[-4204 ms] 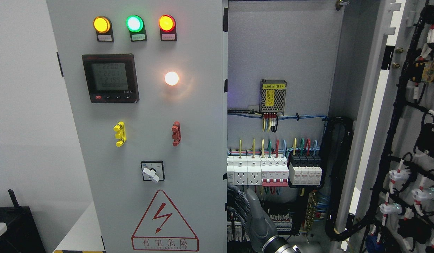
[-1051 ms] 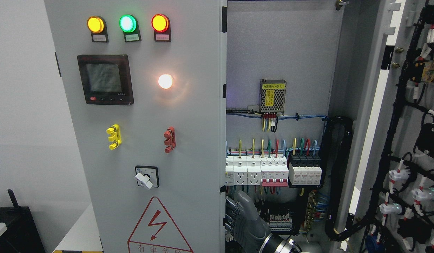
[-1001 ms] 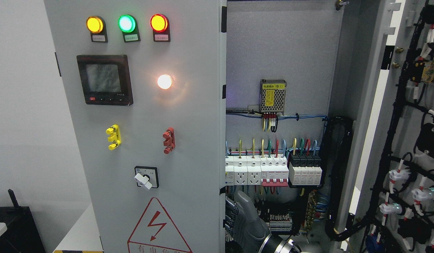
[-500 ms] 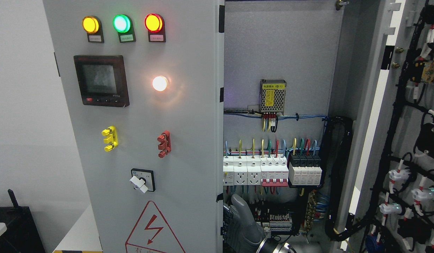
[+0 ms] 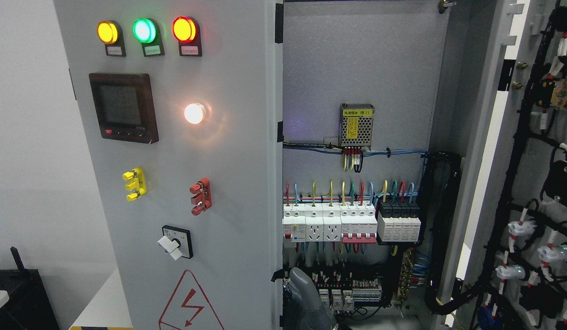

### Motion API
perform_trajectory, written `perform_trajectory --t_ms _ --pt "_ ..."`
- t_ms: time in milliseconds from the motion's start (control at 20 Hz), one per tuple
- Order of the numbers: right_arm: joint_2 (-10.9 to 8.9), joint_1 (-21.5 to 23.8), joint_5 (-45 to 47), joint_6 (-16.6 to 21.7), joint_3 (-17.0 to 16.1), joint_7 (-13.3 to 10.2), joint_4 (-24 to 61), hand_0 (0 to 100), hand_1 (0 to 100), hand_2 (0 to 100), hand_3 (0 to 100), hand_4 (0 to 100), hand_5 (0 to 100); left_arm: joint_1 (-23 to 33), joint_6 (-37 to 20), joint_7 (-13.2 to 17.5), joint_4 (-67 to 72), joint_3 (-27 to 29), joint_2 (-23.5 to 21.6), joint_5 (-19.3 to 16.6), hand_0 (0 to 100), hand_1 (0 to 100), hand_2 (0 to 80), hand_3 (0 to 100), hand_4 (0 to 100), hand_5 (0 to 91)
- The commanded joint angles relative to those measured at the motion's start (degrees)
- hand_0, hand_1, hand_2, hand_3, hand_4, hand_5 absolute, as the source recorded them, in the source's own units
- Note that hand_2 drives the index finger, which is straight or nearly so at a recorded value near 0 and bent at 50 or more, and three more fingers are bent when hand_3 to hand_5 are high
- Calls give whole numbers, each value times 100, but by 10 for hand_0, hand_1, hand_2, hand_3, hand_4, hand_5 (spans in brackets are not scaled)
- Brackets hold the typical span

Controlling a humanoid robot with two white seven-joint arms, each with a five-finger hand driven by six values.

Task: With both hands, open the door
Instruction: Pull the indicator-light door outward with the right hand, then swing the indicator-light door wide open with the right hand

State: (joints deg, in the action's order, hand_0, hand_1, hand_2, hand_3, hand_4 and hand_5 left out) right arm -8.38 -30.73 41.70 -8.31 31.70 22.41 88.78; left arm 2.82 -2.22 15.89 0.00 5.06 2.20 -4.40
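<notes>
Going on right now: the left door [image 5: 237, 183] of the electrical cabinet is partly swung out. It fills the 9 o'clock side of the view, with its free edge running straight up the middle.
Right door: at 3 o'clock the right door [image 5: 540, 151] already stands wide open, wiring-loom side facing us, so I'd call that half of the job done.
Hand: the right hand [image 5: 306, 302] pokes up at 6 o'clock, just inside the cabinet and right against the left door's free edge.
Fingers: honestly can't tell. One grey digit sticks up, but the rest is cut off by the frame and the door edge, so there's no saying whether it's hooked on the edge or just pressing.
Left hand: nowhere in sight.
Inside: the breaker row [image 5: 352, 224] sits at about 4 o'clock from centre and the small power supply [image 5: 356, 124] above it, both uncovered.
Step, my guess: mid-swing on the left door.
Next move: looks like it needs a steady push outward toward 9 o'clock along the hinge arc. The hand should stay on the edge and clear of the terminal blocks [image 5: 338, 293] just beside it.
</notes>
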Motion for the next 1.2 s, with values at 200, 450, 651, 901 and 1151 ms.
perform_trajectory --t_ms 200,450,651,901,1151 --pt "91 234 5 5 433 53 702 0 0 0 0 0 0 0 -6 2 -17 -4 0 0 0 0 0 0 32 0" --pt "161 243 -4 5 574 53 773 0 0 0 0 0 0 0 -6 -7 -17 4 0 0 0 0 0 0 32 0" --pt "179 252 5 13 732 53 782 0 0 0 0 0 0 0 2 2 -17 -5 0 0 0 0 0 0 33 0" --pt "223 252 5 13 969 53 887 0 0 0 0 0 0 0 -6 2 -17 4 0 0 0 0 0 0 32 0" --pt "355 252 -4 13 1128 62 966 0 0 0 0 0 0 0 -6 2 -17 4 0 0 0 0 0 0 32 0"
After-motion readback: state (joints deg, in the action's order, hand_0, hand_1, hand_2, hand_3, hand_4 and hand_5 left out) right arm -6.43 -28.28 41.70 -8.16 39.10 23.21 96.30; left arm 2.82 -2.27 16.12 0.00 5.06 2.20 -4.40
